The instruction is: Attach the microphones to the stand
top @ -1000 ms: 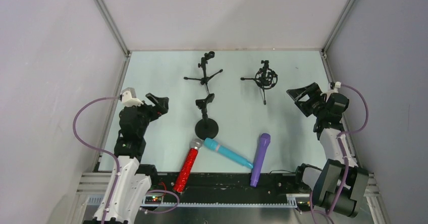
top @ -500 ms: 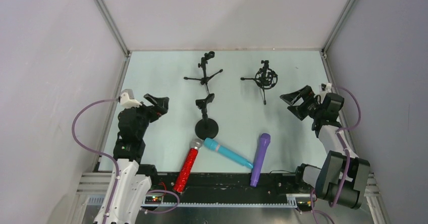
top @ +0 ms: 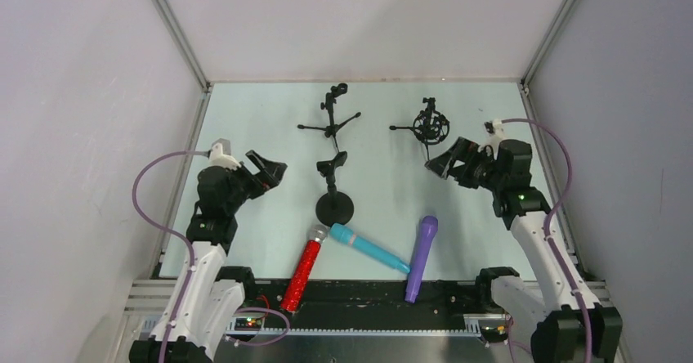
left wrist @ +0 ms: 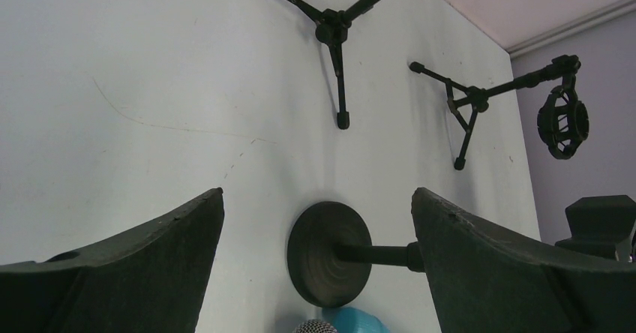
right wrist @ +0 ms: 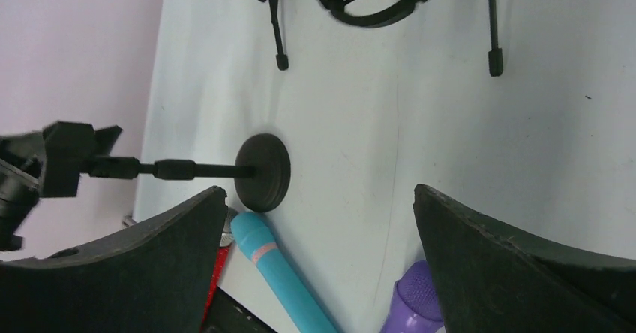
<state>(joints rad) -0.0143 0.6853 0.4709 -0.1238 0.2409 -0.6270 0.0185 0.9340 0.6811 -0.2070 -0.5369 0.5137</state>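
The red microphone (top: 305, 270), teal microphone (top: 369, 248) and purple microphone (top: 420, 258) lie flat near the table's (top: 245, 109) front edge, just before the round-base stand (top: 334, 208). The left gripper (top: 268, 169) and right gripper (top: 445, 160) hang to either side, jaws wide apart, holding nothing.
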